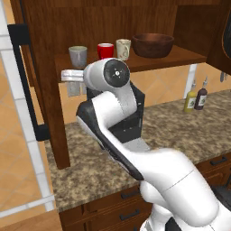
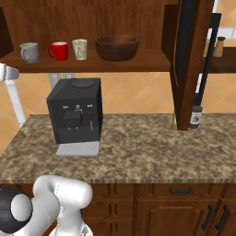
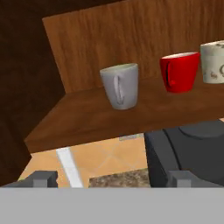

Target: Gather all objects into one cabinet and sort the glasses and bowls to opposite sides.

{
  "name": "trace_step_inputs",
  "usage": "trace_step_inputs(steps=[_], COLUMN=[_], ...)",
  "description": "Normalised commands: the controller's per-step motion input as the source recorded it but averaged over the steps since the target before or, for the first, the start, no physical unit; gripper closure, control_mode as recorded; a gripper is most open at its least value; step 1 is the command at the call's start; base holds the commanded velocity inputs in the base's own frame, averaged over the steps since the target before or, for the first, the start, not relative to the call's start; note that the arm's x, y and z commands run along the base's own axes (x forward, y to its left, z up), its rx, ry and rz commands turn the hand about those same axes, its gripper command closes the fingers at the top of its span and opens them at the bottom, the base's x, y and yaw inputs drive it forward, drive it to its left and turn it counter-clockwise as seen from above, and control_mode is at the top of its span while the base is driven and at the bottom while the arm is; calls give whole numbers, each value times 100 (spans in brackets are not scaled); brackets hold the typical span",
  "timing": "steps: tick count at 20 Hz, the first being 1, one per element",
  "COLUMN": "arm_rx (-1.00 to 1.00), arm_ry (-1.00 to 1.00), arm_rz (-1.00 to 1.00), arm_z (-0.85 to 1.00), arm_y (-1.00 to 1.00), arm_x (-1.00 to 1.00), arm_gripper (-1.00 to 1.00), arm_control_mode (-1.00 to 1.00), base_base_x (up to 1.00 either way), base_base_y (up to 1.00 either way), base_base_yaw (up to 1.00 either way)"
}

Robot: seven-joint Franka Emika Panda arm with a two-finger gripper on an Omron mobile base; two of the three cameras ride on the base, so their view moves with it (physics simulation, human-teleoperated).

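- The grey mug [image 3: 120, 85] stands upright on the cabinet [image 1: 45, 81] shelf board, at the left end of the row, its handle facing the hand camera.
- Just to its right stands the red cup [image 3: 179, 72], apart from the mug, and the cream cup [image 3: 213, 62] stands just beside the red one on its far side.
- In the right base view the order along the shelf reads grey mug [image 2: 29, 52], red cup [image 2: 59, 50], cream cup [image 2: 79, 49], then the dark brown bowl [image 2: 117, 47] at the right, with a small gap between cream cup and bowl.
- The bowl [image 1: 153, 44] is upright, much broader than the cups, and sits near the right side of the shelf.
- The cabinet door [image 2: 188, 64] hangs open at the right, its long black handle [image 2: 208, 55] vertical.
- The tool [image 3: 111, 179] sits below and in front of the shelf edge; its two dark fingertips [image 3: 41, 178] are spread wide apart with nothing between them.
- Under the shelf a black coffee machine [image 2: 76, 113] stands on the speckled table [image 2: 138, 152].
- Two sauce bottles [image 1: 196, 98] stand on the table to the right, close together.
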Motion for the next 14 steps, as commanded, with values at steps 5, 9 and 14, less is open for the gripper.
trace_step_inputs(steps=[5, 9, 14], arm_rx=[-27, -21, -6], arm_ry=[5, -3, -10], arm_rz=[-1, 0, 2], arm_z=[-51, -30, 6], arm_y=[-82, -89, -67], arm_x=[-50, -30, 0], arm_gripper=[-100, -100, -100], arm_control_mode=[-100, -100, -100], base_base_x=[0, 0, 0], base_base_y=[0, 0, 0], base_base_yaw=[0, 0, 0])
